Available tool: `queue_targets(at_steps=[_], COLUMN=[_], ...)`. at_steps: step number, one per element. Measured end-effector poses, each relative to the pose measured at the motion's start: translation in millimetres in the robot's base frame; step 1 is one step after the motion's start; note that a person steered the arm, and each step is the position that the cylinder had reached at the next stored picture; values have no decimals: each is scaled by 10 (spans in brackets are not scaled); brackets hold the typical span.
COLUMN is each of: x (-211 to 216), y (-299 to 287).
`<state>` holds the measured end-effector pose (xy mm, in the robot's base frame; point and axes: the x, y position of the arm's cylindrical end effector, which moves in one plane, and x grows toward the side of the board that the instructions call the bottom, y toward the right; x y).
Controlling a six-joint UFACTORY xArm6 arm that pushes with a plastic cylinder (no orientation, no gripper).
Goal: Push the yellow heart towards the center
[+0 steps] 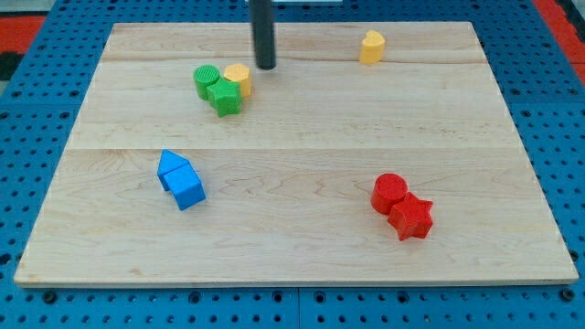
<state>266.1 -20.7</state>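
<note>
The yellow heart (371, 47) stands alone near the view's top right of the wooden board (292, 247). My tip (265, 67) rests on the board at the view's top centre, well to the left of the heart. It is just right of and slightly above a second yellow block (239, 79), roughly hexagonal, with a small gap between them. That block touches a green round block (207, 80) and a green star-like block (225, 97).
Two blue blocks (181, 179) sit together at the view's left, below the middle. A red round block (390, 191) and a red star (412, 217) touch at the lower right. A blue pegboard (548, 73) surrounds the board.
</note>
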Motion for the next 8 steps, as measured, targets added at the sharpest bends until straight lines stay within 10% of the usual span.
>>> queue_targets(at_steps=[3, 8], x=[-696, 77], y=[1638, 1170])
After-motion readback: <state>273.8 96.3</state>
